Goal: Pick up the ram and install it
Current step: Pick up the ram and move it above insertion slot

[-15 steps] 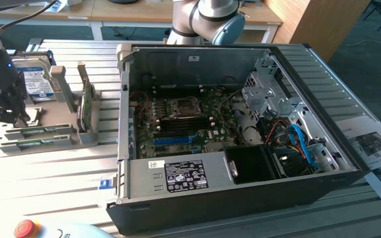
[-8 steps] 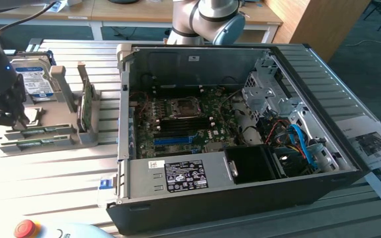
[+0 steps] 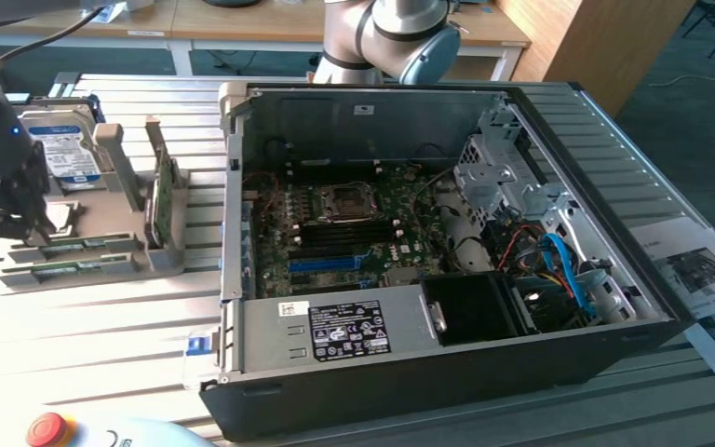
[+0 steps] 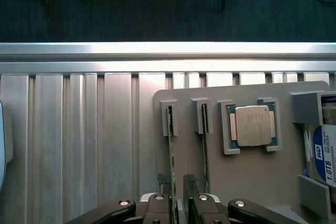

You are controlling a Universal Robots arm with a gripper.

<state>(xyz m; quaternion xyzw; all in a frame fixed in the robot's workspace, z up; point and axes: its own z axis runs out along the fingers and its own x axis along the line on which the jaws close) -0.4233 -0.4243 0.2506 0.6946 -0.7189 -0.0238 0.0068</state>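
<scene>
The gripper [image 4: 176, 195] has its fingers apart, straddling the ram [image 4: 171, 145], a slim green stick on edge in a grey holder [image 4: 252, 177]. The holder sits on the slatted metal table [image 4: 79, 129], to the exterior view's left of the open computer case [image 3: 482, 368]. Dark carpet [image 4: 157, 3] lies beyond.

Gripper [image 4: 177, 181]: matt black fingers [image 4: 191, 187], bright metal screw heads. Between them, the ram [image 4: 171, 145]: dull green circuit board, seen on edge. Under the gripper, tray [image 4: 252, 177]: smooth matt grey plastic. Processor [image 4: 252, 125], near the gripper: brushed metal lid, soft sheen. Table [image 4: 79, 129] beyond the tray: ribbed aluminium, satin, glaring in strips. Computer case [image 3: 370, 121], well away from the gripper: bare grey sheet metal inside, matt black outside.
</scene>
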